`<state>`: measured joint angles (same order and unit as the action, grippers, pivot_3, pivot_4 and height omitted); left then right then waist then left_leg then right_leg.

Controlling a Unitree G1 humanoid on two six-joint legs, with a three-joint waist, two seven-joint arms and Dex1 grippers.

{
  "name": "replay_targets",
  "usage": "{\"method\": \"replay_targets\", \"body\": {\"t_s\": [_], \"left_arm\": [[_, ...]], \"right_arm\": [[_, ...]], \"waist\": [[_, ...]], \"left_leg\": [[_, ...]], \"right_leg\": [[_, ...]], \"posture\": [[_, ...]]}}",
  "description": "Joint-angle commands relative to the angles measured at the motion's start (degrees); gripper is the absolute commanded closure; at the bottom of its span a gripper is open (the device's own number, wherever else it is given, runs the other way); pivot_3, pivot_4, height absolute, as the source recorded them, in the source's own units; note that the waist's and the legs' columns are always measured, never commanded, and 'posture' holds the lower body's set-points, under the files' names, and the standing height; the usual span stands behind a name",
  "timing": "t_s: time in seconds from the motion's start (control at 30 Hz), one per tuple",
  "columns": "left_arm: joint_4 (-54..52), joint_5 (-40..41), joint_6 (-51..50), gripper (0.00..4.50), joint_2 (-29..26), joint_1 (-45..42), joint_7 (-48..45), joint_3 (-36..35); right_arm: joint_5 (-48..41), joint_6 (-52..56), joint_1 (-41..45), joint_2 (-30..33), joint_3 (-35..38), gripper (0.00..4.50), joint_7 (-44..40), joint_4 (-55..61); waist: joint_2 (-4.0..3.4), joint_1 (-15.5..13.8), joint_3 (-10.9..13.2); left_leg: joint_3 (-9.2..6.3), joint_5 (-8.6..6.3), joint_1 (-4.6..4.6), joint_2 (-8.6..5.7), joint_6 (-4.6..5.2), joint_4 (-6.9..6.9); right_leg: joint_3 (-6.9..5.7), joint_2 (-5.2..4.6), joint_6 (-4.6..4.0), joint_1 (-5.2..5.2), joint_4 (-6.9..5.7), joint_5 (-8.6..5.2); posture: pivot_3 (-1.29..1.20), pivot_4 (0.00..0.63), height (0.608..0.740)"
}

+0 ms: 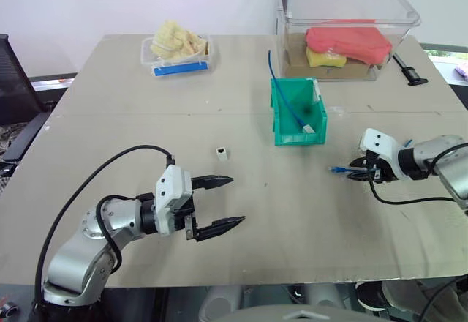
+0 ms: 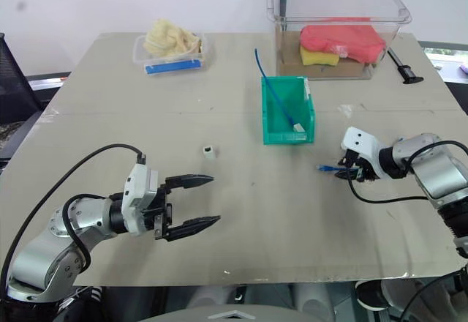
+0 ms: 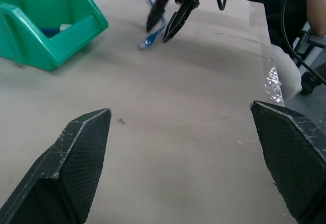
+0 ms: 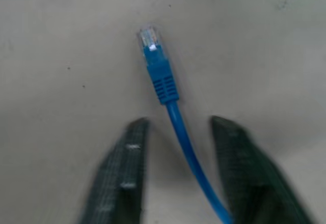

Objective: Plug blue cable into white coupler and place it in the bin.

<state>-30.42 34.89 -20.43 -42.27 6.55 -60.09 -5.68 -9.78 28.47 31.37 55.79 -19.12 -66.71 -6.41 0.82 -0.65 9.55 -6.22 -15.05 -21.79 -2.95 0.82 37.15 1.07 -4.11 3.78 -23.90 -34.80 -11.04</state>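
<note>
- Your left gripper [image 1: 238, 200] hangs over the near left part of the desk [image 1: 292, 227]. Its jaws are spread wide, point to the right and hold nothing.
- The white coupler [image 1: 220, 153] stands alone on the desk, just beyond that gripper and left of the bin. Nothing touches it.
- Your right gripper [image 1: 351, 172] is at the right side of the desk, tips pointing left and down at the surface. Its jaws are narrow and straddle the blue cable [image 4: 158, 81]. The right wrist view shows a gap on each side of the cord, so there is no firm grip.
- The cable's clear plug lies on the desk just past the fingertips. It is not plugged into the coupler.
- The bin [image 1: 296, 140] sits mid-desk, beyond and left of the right gripper. A second blue cable [image 1: 289, 106] rises out of it, with a white end piece [image 1: 308, 128] inside.
- At the far edge are a shallow clear tray [image 1: 179, 67] on the left and a large clear tub [image 1: 292, 29] on the right.
</note>
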Motion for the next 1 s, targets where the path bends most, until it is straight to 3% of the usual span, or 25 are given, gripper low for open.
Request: {"method": "replay_targets", "body": {"t_s": [0.03, 0.27, 0.43, 0.6, 0.73, 0.77, 0.87, 1.0], "left_arm": [[-0.8, -0.4, 1.7, 0.00, 0.4, 0.0, 0.1, -0.2], [2.1, -4.4, 3.9, 0.00, 1.6, -0.9, 1.5, 1.6], [4.6, -9.6, 3.4, 0.00, 0.6, -4.2, 2.8, 5.0], [6.7, -11.1, 1.5, 0.00, 0.6, -8.3, 1.5, 9.2], [8.7, -12.9, 0.3, 0.00, 0.8, -11.7, 1.3, 12.2], [9.7, -13.8, 0.4, 0.00, 0.9, -12.8, 1.5, 13.0], [13.2, -16.3, 0.8, 0.00, 1.6, -16.7, 1.0, 15.7], [17.9, -18.9, 1.3, 0.00, 3.3, -22.0, 0.2, 19.0]], "right_arm": [[0.7, -0.7, -0.2, -0.2, 1.0, 4.45, -2.1, 1.7], [-2.3, 9.4, -0.3, -4.8, -1.3, 4.45, -1.2, 21.5], [4.3, 8.5, 3.8, -12.8, -9.5, 4.45, 2.1, 20.0], [8.0, -3.4, 2.2, -14.0, -10.9, 2.17, 1.8, 14.1], [2.1, -6.2, -2.8, -14.1, -2.2, 0.27, 2.8, 17.2], [0.5, -7.4, -4.7, -14.3, 1.0, 0.03, 3.8, 18.7], [-7.8, -9.5, -14.4, -13.1, 12.2, 0.03, 3.3, 26.9], [-11.7, -14.1, -29.7, -13.1, 23.4, 0.03, 5.7, 36.9]], "waist": [[0.00, 0.0, 0.0], [-0.07, 0.4, 0.0], [-0.07, 0.4, 0.0], [-0.06, -0.2, 0.0], [-0.02, -0.1, 0.0], [-0.03, -0.1, 0.0], [-0.06, -0.2, 0.0], [-0.05, -0.2, 0.0]], "left_leg": [[0.00, -0.02, 0.01, 0.00, 0.03, 0.00], [-0.08, -0.03, 0.05, 0.07, 0.05, 0.02], [-0.11, -0.02, 0.04, 0.03, 0.05, 0.12], [-0.19, 0.07, -0.01, -0.06, -0.11, 0.14], [-0.20, 0.12, -0.03, -0.08, -0.21, 0.13], [-0.20, 0.12, -0.03, -0.08, -0.21, 0.12], [-0.24, 0.11, -0.02, -0.05, -0.20, 0.07], [-0.33, -0.02, -0.03, -0.05, 0.00, 0.09]], "right_leg": [[0.00, 0.00, 0.00, 0.00, -0.01, 0.00], [-0.03, 0.07, -0.03, 0.00, -0.10, 0.03], [-0.08, 0.08, -0.03, 0.01, -0.12, 0.09], [-0.13, 0.05, -0.03, 0.01, -0.11, 0.12], [-0.13, 0.02, -0.02, 0.01, -0.08, 0.12], [-0.12, 0.02, -0.02, 0.00, -0.07, 0.12], [-0.12, 0.05, -0.02, -0.02, -0.10, 0.12], [-0.19, 0.06, -0.02, 0.02, -0.12, 0.12]], "posture": [[0.00, 0.150, 0.740], [0.00, 0.150, 0.740], [0.00, 0.150, 0.740], [0.00, 0.150, 0.740], [0.00, 0.150, 0.740], [0.00, 0.150, 0.740], [0.00, 0.150, 0.740], [0.00, 0.150, 0.740]]}}
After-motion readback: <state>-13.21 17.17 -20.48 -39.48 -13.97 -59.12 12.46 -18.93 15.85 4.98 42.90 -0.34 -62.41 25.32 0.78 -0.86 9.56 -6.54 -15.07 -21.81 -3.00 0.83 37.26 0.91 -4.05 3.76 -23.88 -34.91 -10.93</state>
